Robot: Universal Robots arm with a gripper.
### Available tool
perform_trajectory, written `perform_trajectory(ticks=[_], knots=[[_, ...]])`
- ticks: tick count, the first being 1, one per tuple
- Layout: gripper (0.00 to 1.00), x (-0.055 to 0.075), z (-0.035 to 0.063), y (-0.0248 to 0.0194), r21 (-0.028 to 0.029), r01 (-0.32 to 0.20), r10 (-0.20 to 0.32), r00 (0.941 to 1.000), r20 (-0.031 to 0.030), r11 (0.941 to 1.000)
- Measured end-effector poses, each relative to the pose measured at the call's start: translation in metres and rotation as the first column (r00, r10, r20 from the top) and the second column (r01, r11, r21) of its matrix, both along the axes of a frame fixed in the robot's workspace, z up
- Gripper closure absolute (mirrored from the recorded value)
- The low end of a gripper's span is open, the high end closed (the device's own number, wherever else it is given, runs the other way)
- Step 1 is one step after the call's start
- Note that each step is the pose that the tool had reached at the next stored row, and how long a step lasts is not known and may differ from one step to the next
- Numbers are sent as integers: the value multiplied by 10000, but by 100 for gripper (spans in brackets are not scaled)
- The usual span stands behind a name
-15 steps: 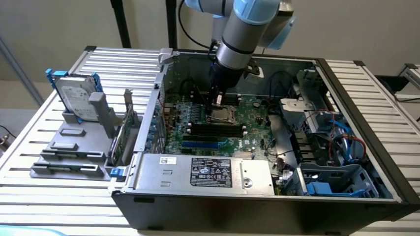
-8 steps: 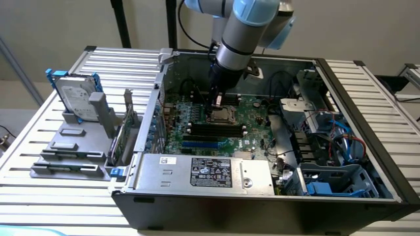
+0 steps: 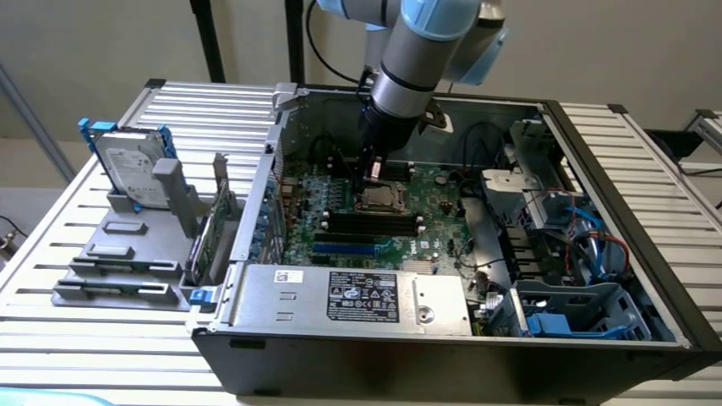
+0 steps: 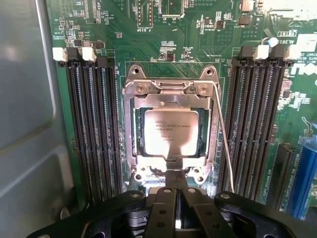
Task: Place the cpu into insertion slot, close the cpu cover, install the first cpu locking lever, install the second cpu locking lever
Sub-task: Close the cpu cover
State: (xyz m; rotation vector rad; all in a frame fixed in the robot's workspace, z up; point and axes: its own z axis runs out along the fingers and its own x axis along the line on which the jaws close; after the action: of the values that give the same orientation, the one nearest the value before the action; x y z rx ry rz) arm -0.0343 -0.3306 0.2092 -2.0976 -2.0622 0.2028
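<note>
One cpu (image 4: 171,132) sits inside insertion slot (image 4: 140,148).

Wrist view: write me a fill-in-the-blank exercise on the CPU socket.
1. The cpu sits in the insertion slot of a ___ motherboard.
2. The cpu cover lies ___ around the chip.
3. The claw is ___, holding nothing.
Missing words: green; closed; shut.

Bright, even light; pale glare on the cpu (image 4: 171,133), soft shadow inside the case (image 3: 451,368)
</note>
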Motion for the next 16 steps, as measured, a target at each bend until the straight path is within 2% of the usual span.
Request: perform_trajectory(ticks=[4, 9, 16], knots=[[89, -32, 66, -44, 21, 5, -5, 10000, -14, 10000], [89, -112, 103, -103, 26, 8, -8, 10000, -17, 10000], [89, -287, 132, -121, 107, 22, -22, 10000, -18, 9999]])
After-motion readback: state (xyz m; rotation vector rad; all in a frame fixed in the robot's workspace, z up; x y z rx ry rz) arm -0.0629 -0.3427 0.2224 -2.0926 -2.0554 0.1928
